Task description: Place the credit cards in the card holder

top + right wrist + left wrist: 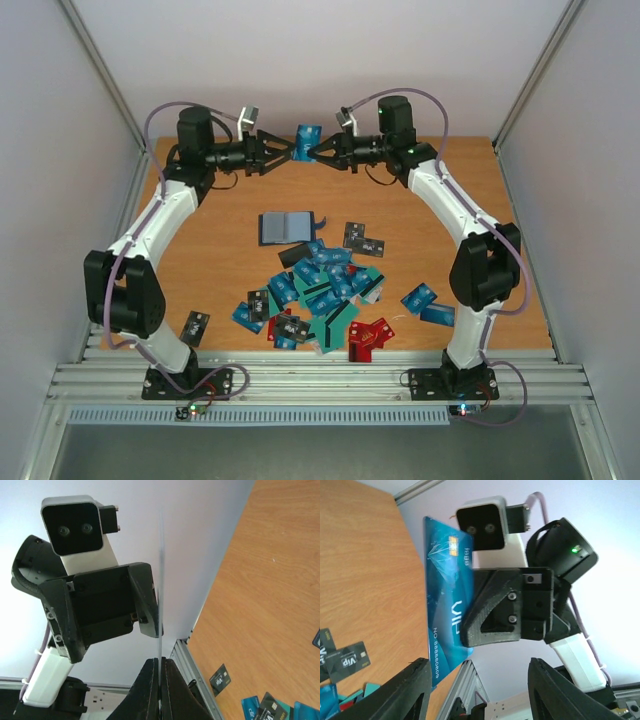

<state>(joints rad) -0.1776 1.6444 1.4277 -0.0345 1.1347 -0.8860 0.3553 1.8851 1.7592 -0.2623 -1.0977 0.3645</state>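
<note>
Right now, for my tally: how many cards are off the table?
1: a blue rectangular plastic card in the air at the far side, pinched by the right gripper, the left gripper open beside it.

Orange-brown wooden tabletop (200, 230). The card holder (286, 227) lies open and flat near the middle, and just in front of it is a messy heap of credit cards (325, 290) in blue, teal, black and red. One black card (195, 327) sits alone off to the left.
</note>
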